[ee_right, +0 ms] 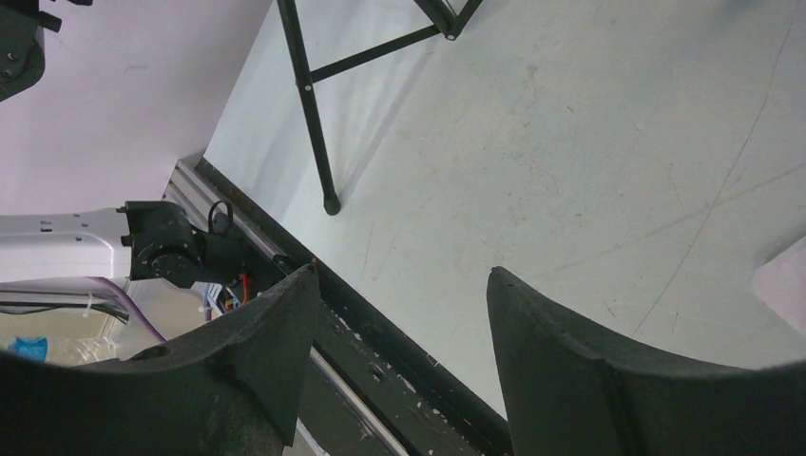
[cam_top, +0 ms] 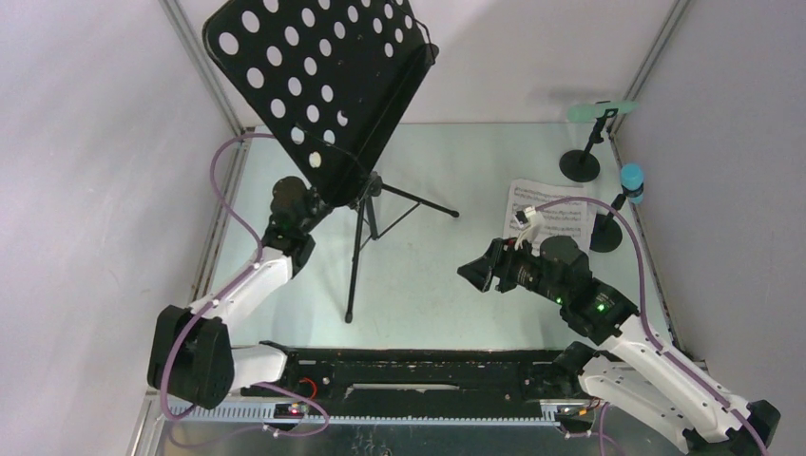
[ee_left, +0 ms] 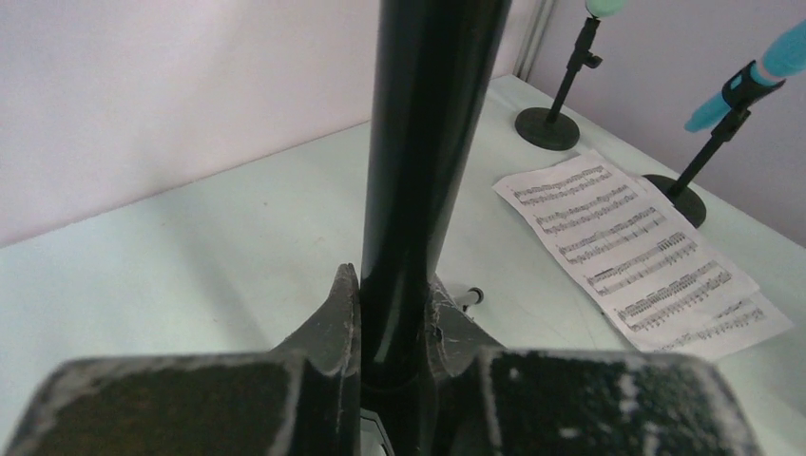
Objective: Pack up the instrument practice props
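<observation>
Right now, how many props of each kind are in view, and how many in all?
Rack: 1
Mics: 2 (mint mic, blue mic)
Mic holders: 2 (far holder, near holder)
Sheet-music pile: 1
Total: 6

The left gripper (ee_left: 394,296) is clamping its jaws on the black music-rack pole (ee_left: 428,142). White sheet-music pages (ee_left: 637,252) are lying on the counter (ee_left: 190,266) just beside the blue microphone's holder (ee_left: 677,198), the mint-green microphone (ee_left: 604,8) standing farther back.
</observation>
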`<state>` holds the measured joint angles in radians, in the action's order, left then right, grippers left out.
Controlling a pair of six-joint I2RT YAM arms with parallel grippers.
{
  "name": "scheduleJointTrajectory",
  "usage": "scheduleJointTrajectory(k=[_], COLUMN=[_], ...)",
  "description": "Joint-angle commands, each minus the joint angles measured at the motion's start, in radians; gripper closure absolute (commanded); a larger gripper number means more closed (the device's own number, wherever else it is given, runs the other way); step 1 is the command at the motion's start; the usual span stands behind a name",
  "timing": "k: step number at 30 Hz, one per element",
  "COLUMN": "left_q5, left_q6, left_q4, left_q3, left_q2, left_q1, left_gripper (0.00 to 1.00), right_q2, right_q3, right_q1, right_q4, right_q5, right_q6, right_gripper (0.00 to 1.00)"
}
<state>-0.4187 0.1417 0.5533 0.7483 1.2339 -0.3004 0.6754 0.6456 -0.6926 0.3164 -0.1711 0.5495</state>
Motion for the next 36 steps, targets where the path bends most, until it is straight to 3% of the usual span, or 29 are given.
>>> scheduleJointTrajectory(k=[1, 5, 13, 20, 36], left_q5=[0.173, 0.284, 0.348, 0.297, 0.292], left_q6=[0.219, 0.29, 0.286, 0.294, 0.208], left_q4=[0.017, 0.026, 0.029, 0.011, -0.054], left_q3=[-0.005, -0.037, -0.044, -0.054, -0.116], left_q2=[-0.057, -0.091, -0.117, -0.087, -0.092], left_q1=[-0.068, -0.132, -0.268, -0.292, -0.299], left_gripper=[1.0, 1.0, 1.0, 1.0, 1.0], right_q2=[-0.007, 0.007, 0.042, 0.102, 0.479], right_q3=[0.016, 0.017, 0.015, 0.015, 0.006], right_q1=[-0.014, -0.018, -0.041, -0.056, -0.068], right_q4=[-0.009, -0.024, -0.088, -0.198, -0.832], right_q5=[0.038, 0.048, 0.093, 0.134, 0.19], right_q6=[0.014, 0.021, 0.052, 0.108, 0.632], right_gripper=[0.27, 0.27, 0.27, 0.28, 0.34])
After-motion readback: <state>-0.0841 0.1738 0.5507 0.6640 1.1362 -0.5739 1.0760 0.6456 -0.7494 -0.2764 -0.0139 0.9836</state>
